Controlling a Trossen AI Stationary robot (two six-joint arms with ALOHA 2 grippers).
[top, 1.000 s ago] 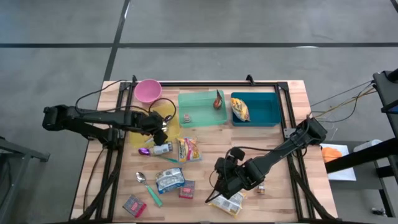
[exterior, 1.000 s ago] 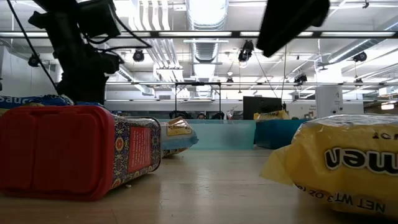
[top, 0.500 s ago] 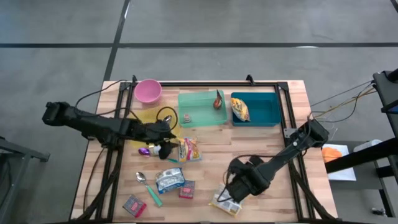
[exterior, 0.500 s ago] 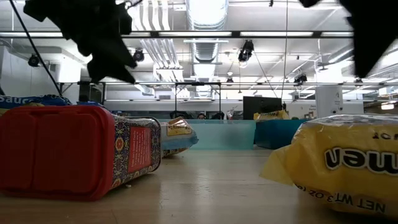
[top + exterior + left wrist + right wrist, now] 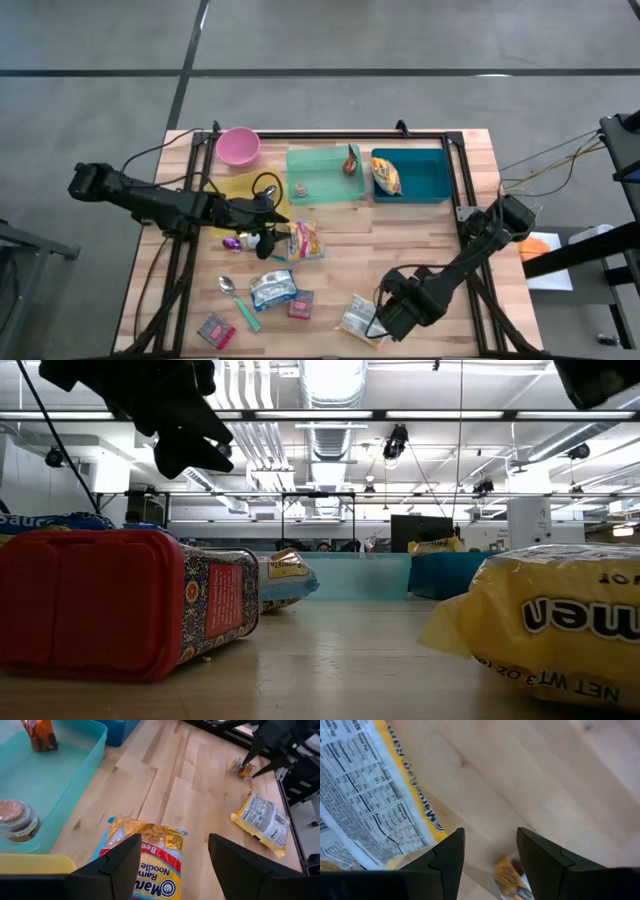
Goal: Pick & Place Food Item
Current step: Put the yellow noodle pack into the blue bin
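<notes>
Open lab hall w/ ceiling lights behind; wooden bench (image 5: 400, 250) inside a black frame, teal bin (image 5: 325, 175) and blue bin (image 5: 410, 177) along the far edge. Right hand (image 5: 385, 318) points down near the front edge, fingers (image 5: 447, 855) spread w/ nothing between them, above a small clear jar w/ a yellow-orange label that lies just beside the yellow noodle pack (image 5: 362, 318). Which one is the target I cannot tell. The jar looks light, tiny and rigid, likely to slip; best pinched across its middle w/ tips right at the wood. The pack looks light, soft and crushable, film slick; take it at an edge seam, not flat. Left hand (image 5: 172, 865) hovers over the ramen packet (image 5: 147, 857) near the teal bin, fingers spread, empty. Bare wood stretches btw the right hand and the bins, so transfer looks clear; front edge and frame rail are close.
</notes>
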